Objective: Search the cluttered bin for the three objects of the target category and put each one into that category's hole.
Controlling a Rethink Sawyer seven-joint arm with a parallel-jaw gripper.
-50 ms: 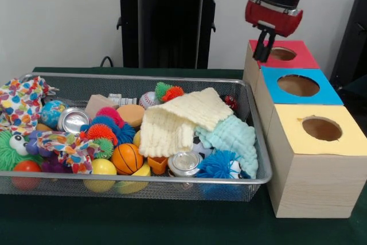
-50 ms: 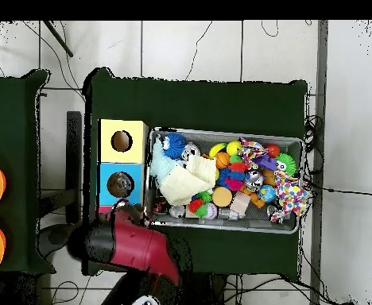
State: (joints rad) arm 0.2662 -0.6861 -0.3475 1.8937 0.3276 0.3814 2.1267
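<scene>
My gripper hangs at the near left edge of the red box's round hole, its dark fingers drawn together with nothing visible between them. In the overhead view the red arm covers the gripper and most of the red box. A wire bin holds mixed toys: a basketball, a baseball, two cans, spiky balls, a cream cloth and a mint cloth.
A blue box and a yellow box, each with a round hole, stand in a row with the red one beside the bin. A patterned cloth drapes over the bin's left end. Green cloth covers the table.
</scene>
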